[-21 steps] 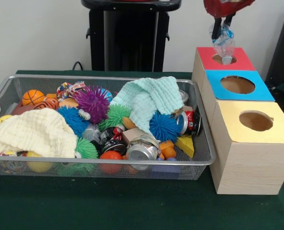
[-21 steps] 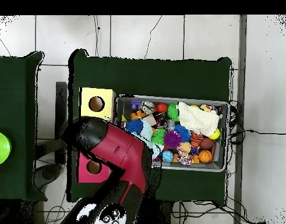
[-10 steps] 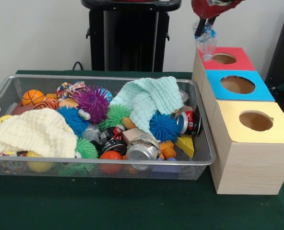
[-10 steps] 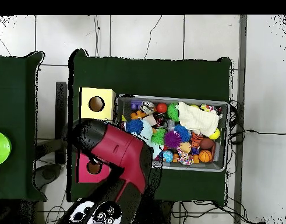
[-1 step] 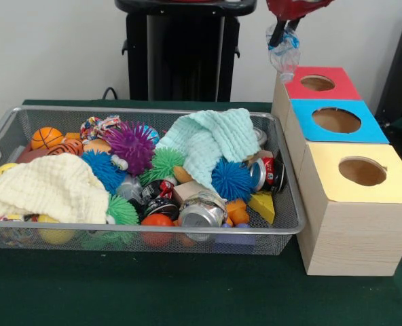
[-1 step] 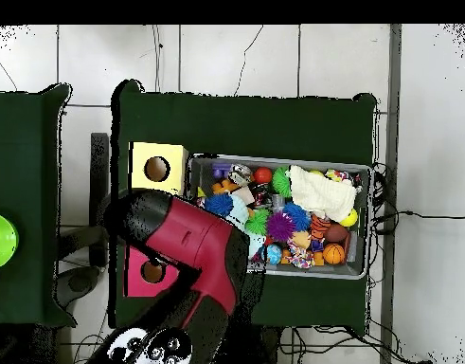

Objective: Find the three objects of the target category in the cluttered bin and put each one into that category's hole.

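Holding a crushed bottle [image 5: 284, 56] in my closed gripper [image 5: 280, 37] at upper right, I should centre it over the red hole [image 5: 318, 83] before releasing.

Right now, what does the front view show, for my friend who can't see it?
The gripper holds a crumpled clear plastic bottle in the air beside the red-topped box. Below, a wire bin overflows with spiky balls, cans and cloths.

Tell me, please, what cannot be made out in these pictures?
- Front view: the top edge cuts off the gripper just above the bottle it holds.
- Front view: the white cloth and the green cloth cover part of what lies in the bin.
- Overhead view: the arm hides the gripper, the bottle and the blue box.
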You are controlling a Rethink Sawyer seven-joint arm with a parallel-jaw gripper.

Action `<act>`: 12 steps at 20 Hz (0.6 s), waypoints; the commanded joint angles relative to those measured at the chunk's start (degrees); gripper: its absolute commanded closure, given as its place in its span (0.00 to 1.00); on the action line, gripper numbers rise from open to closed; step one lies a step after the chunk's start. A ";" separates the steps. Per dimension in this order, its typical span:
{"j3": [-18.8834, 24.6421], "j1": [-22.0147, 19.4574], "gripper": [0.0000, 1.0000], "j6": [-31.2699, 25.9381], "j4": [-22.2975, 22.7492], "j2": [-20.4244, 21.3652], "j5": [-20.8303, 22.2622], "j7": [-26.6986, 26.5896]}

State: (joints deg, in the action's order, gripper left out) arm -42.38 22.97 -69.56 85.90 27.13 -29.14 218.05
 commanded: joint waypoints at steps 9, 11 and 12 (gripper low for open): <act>-0.72 0.28 1.00 -17.31 -16.09 -7.81 6.03 11.19; -0.91 0.48 1.00 -17.36 -16.61 -8.99 6.58 10.73; -1.19 0.67 1.00 -17.05 -16.70 -9.61 6.61 10.94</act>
State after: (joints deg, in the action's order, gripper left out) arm -45.67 24.02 -80.98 75.40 23.07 -25.38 218.05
